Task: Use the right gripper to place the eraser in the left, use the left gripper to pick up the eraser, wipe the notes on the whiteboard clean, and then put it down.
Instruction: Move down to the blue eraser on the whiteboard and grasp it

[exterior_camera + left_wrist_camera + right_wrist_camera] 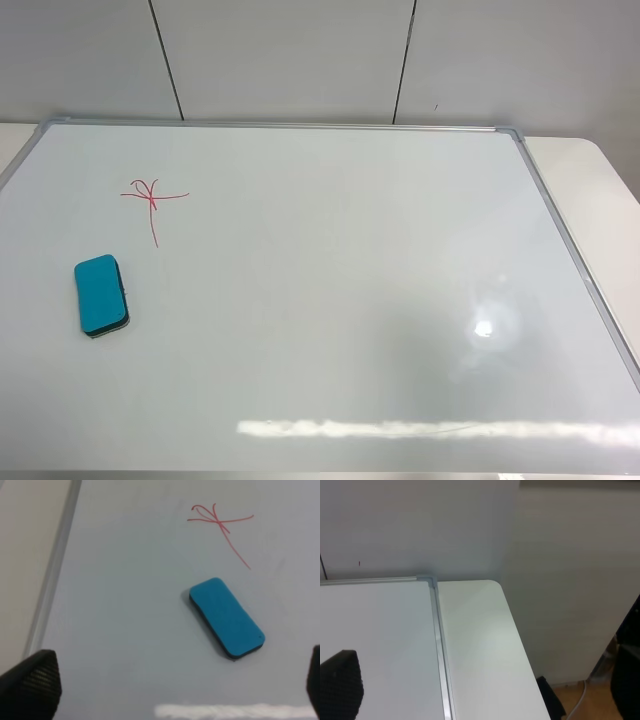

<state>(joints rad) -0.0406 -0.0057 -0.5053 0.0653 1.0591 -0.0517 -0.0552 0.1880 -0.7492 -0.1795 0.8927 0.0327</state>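
Finds the teal eraser point(100, 294) flat on the whiteboard's point(350, 300) left part, just beside the red notes point(152, 197), long axis roughly front-to-back, ahead of the wide-spread, empty left hand point(172, 692), well apart from the right hand point(485, 690), likewise spread and empty.

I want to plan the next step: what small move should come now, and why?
Probably lower the left claw toward the eraser. It lies free on the whiteboard, at its left side, beside the red notes, which are not yet wiped; the claw's fingers look spread.
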